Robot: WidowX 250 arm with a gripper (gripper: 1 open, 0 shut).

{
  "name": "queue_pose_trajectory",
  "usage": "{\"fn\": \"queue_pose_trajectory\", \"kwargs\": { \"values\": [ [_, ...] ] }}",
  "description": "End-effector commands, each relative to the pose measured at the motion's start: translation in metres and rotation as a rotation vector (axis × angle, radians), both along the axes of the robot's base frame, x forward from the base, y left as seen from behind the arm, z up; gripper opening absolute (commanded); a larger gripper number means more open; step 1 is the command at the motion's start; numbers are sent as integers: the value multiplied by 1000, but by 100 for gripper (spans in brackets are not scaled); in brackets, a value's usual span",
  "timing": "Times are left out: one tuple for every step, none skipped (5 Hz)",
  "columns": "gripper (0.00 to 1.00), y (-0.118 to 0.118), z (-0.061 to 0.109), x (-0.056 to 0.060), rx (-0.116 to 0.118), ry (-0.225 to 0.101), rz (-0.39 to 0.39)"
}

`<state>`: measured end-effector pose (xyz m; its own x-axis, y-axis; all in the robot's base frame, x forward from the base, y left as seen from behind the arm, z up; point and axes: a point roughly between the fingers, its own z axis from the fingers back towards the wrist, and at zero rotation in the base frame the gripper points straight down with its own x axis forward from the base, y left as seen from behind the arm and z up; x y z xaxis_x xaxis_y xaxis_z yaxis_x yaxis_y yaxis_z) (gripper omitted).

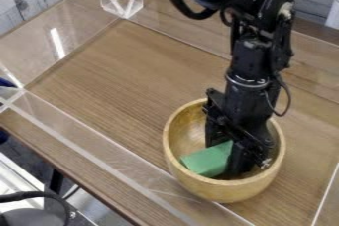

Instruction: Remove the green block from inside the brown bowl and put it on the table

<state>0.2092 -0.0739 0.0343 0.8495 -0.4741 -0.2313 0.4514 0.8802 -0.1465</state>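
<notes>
The brown bowl (183, 127) sits on the table (119, 71) near its front right. Inside it lies the green block (208, 160), tilted against the bowl's inner wall. My black gripper (236, 159) reaches steeply down into the bowl, and its fingers are shut on the right end of the green block. The fingertips are partly hidden by the block and the bowl's rim.
Low clear acrylic walls (79, 136) edge the table at front and left. A clear acrylic corner piece (122, 0) stands at the far back. The black arm (259, 42) rises from the bowl toward the top right.
</notes>
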Motion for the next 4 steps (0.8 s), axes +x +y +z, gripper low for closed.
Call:
{"fn": "queue_pose_trajectory", "kwargs": {
  "values": [
    [0, 3, 8, -1, -15, 4, -11],
    [0, 2, 10, -2, -7, -3, -22],
    [0, 2, 12, -4, 1, -10, -34],
    [0, 1, 9, -5, -7, -23, -59]
  ]
}}
